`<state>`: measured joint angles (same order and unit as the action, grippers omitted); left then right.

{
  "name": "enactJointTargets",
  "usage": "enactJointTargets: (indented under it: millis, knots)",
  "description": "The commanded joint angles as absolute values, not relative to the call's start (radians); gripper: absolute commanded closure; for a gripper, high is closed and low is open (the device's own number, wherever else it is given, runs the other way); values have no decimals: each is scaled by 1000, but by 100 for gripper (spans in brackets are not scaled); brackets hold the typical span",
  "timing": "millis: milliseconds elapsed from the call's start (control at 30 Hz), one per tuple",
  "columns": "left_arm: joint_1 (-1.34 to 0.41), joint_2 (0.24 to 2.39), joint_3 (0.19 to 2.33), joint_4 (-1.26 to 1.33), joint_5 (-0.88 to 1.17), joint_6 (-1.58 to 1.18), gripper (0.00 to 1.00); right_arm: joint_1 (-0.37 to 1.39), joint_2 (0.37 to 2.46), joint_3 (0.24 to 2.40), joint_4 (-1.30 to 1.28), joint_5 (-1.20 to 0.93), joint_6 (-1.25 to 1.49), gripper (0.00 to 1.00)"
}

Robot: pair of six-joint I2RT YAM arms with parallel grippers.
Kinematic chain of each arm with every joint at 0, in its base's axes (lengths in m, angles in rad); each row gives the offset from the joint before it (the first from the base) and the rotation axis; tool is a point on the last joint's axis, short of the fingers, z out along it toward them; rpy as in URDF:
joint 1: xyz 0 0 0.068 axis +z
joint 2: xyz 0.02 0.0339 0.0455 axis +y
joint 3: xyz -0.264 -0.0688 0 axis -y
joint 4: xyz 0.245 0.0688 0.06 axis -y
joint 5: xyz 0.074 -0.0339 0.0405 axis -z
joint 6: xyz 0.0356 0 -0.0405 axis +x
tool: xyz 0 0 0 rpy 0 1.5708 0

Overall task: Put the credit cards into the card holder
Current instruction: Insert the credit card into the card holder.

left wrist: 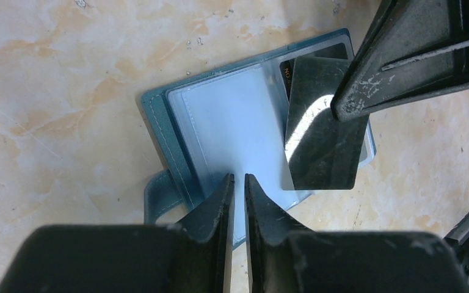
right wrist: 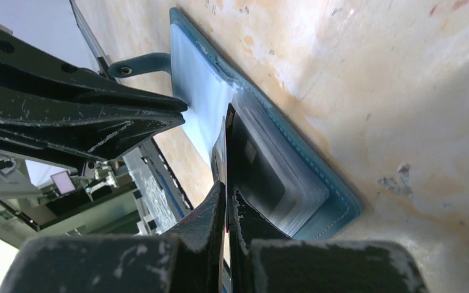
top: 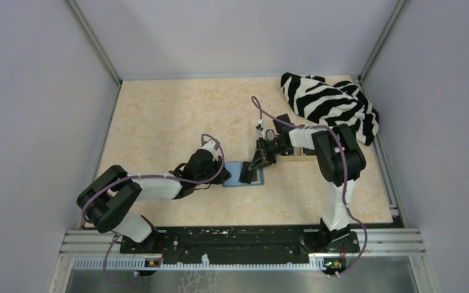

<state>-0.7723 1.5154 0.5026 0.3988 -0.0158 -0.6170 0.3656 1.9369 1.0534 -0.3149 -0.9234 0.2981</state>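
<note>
Marbled tabletop [top: 159,122], teal holder [left wrist: 220,134], blk card [left wrist: 323,146]

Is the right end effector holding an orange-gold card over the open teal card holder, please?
Only the colour is wrong: the left wrist view shows the card is black. The right end effector does hold it over the open teal card holder.

One card holder [left wrist: 214,128], two black cards [left wrist: 323,152] [left wrist: 317,51], one striped cloth [top: 327,101]

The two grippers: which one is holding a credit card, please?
The right gripper, shut on the black credit card; the left gripper only presses on the card holder.
</note>
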Motion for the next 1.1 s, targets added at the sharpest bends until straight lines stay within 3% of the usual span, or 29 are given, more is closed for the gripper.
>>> enactJointTargets:
  millis: [0,467,1067]
  knots:
    - [-772,1524,504,389,-15,-590,83,374,2008,1151,-429,-933,226,100]
    - [-772,1505,492,399,-25,-573,84,376,2159,1358,-699,-921,131,100]
    - [-772,1499,495,398,-28,-566,84,402,2238,1464,-793,-879,111,100]
